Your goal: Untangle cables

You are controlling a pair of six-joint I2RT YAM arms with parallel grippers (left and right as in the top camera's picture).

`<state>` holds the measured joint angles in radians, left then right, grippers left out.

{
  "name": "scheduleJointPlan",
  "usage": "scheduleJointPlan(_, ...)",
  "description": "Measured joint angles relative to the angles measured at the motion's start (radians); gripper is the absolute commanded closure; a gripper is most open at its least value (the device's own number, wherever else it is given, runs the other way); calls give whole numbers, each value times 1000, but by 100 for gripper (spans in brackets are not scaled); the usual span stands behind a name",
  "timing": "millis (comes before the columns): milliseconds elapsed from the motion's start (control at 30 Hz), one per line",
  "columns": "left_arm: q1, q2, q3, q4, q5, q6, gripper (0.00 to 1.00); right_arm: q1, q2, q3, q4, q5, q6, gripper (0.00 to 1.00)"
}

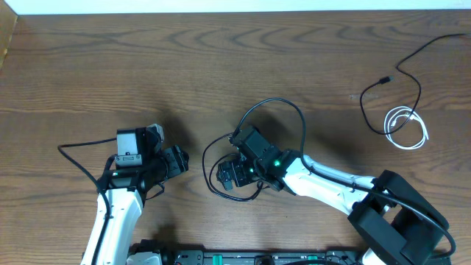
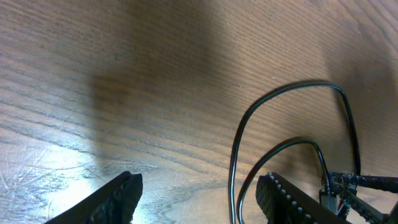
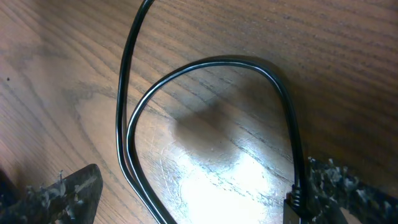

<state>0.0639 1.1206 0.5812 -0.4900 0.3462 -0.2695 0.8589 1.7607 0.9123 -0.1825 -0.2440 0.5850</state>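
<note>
Trouble from here would come from the near black cable [image 3: 217,60] itself. It lies in overlapping loops on the worktop [image 1: 147,66] right under your right arm. If you close on two strands where they run side by side, you will drag the whole coil and draw the crossing tighter rather than open it. Pulling the same loop with both arms would do the same. Its plug end sits just beside one of the right fingers [image 3: 320,180], so a careless closure could pinch the connector instead of the cord.

Your right fingers are spread wide, straddling the loop and holding nothing. Your left fingers [image 2: 277,196] stand apart with a clear gap and are clamped on nothing. A strand of that cable seems to run down into the gap close to one finger, but the left wrist view cuts it off at the bottom edge, so contact cannot be judged.

Farther off, at the right rear of the worktop, the second black cable [image 1: 399,68] curls around the coiled white cable [image 1: 401,112] — both well apart from your arms.
</note>
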Motion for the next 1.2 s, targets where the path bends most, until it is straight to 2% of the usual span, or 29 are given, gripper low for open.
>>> scheduleJointPlan(900,0,0,0,-16,0,0,36,0,0,0,31,7,0,1)
scheduleJointPlan(1033,0,0,0,-17,0,-6,51,0,0,0,21,23,-3,1)
scheduleJointPlan(1133,0,0,0,-18,0,-9,79,-1,0,0,-17,57,-9,1)
scheduleJointPlan(1167,0,0,0,-19,2,-12,81,-3,0,1,-29,71,-6,3)
scheduleJointPlan(1200,0,0,0,-19,3,-11,85,-5,-2,3,-40,86,-2,16)
